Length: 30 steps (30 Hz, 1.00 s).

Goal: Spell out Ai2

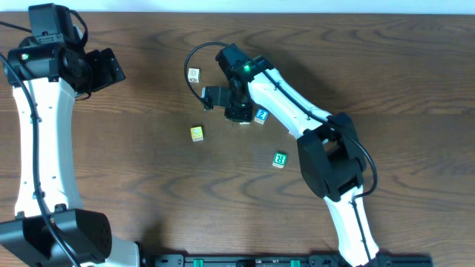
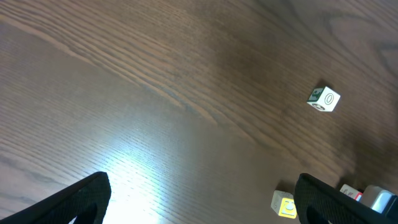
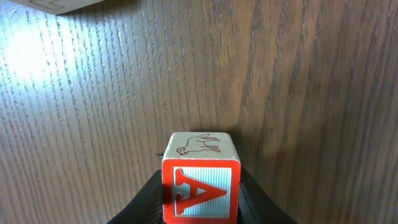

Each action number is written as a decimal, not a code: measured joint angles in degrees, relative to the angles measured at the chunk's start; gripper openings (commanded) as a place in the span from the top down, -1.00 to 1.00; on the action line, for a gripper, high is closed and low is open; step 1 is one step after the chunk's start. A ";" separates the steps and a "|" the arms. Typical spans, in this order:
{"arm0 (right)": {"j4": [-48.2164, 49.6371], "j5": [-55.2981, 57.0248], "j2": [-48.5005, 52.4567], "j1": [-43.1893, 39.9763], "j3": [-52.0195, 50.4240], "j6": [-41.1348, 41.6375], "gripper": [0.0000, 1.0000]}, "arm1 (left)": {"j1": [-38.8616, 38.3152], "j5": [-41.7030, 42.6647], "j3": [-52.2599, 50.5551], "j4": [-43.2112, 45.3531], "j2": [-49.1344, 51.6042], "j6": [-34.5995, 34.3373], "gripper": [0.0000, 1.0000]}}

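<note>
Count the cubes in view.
5: white cube upper left; yellow cube below it; blue-lettered cube beside the right gripper; green-lettered cube lower right; A cube in that gripper. Others may be hidden.

The right wrist view's bottom edge cut off the lower part of the "A" cube, its top edge most of a pale block. Overhead, the right gripper mostly hid that cube.
</note>
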 measured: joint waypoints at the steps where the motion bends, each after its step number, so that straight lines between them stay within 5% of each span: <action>1: -0.20 -0.33 0.02 0.00 0.00 0.02 0.97 | 0.00 0.00 0.00 0.02 0.00 0.00 -0.91; 22: -0.52 -2.29 1.29 0.00 -0.02 0.02 0.97 | 0.00 -0.02 0.00 0.90 0.00 0.00 -0.91; 30: -0.37 -2.27 1.31 -0.68 -0.04 -0.02 0.27 | 0.00 0.00 0.00 1.31 0.00 0.00 -0.91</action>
